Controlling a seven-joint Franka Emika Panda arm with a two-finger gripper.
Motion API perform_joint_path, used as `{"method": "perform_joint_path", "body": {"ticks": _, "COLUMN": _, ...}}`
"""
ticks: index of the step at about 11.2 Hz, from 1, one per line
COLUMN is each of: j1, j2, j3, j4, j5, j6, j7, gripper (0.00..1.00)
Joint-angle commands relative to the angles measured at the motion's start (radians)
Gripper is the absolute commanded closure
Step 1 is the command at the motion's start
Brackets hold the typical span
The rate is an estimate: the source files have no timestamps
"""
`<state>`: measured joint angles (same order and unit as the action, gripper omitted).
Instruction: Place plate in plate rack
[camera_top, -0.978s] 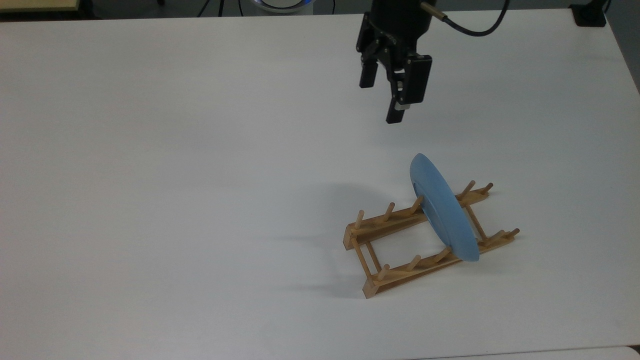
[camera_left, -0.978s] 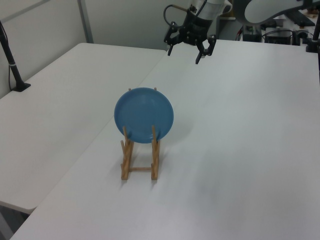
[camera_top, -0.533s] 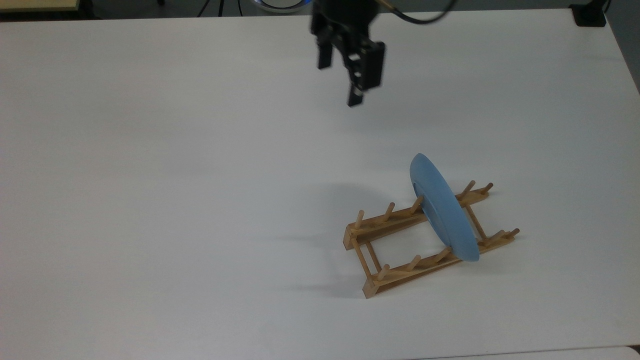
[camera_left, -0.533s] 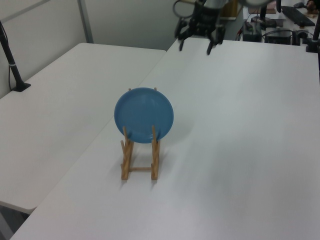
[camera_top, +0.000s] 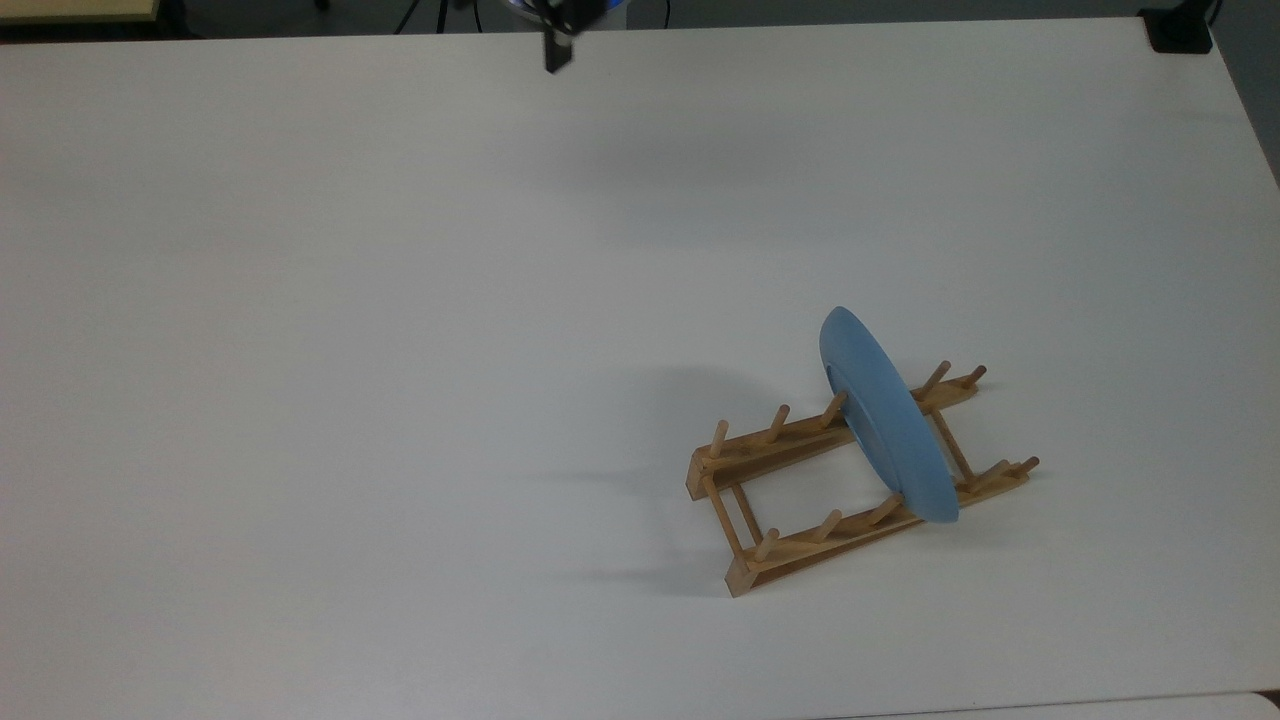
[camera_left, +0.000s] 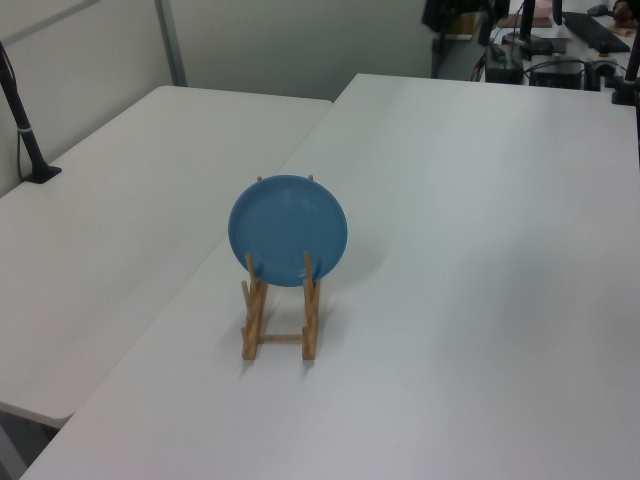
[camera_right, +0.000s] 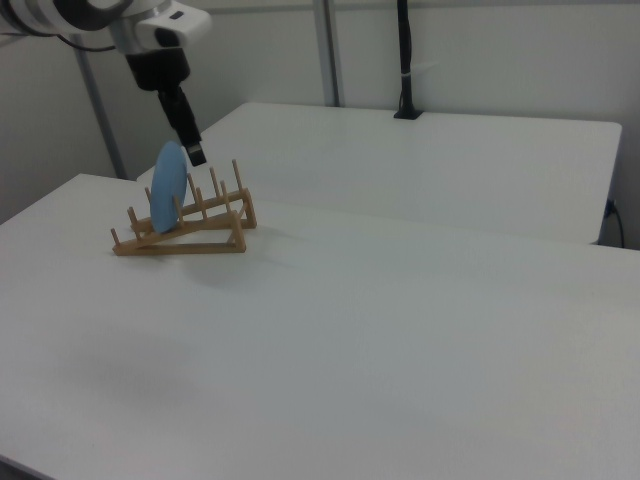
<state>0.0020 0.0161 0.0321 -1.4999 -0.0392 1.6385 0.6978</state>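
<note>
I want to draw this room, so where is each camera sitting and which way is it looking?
Top view: high above the white table, looking down; the gripper pokes in at the top view's top edge.
Left view: off the rack's end, facing the plate flat-on in the plate rack.
Right view: low beside the table, seeing the plate edge-on, with the arm above it.
Shared: all three see the plate standing in the rack.
</note>
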Motion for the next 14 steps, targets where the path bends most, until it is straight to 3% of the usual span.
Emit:
{"method": "perform_joint_path", "body": {"ticks": 1, "j1": -0.039, "j2": -0.065, "j3": -0.014, "j4": -0.078, "j5": 0.022, "j6": -0.019, "j7": -0.297, "gripper": 0.0}}
{"method": "perform_joint_path", "body": {"ticks": 4, "j1": -0.074, "j2": -0.08, "j3": -0.053, "j4": -0.082, "j5": 0.022, "j6": -0.019, "j7": -0.644, "gripper": 0.0}}
{"method": "perform_joint_path", "body": {"ticks": 5, "j1": -0.074, "j2": -0.081, "j3": -0.067, "j4": -0.082, "j5": 0.022, "j6": -0.016, "j7": -0.702, "gripper": 0.0}}
{"method": "perform_joint_path", "body": {"ticks": 14, "j1": -0.071, "j2": -0.076, "j3": -0.073, "j4": -0.079, "j5": 0.019, "j6": -0.014, "j7": -0.813, "gripper": 0.0}}
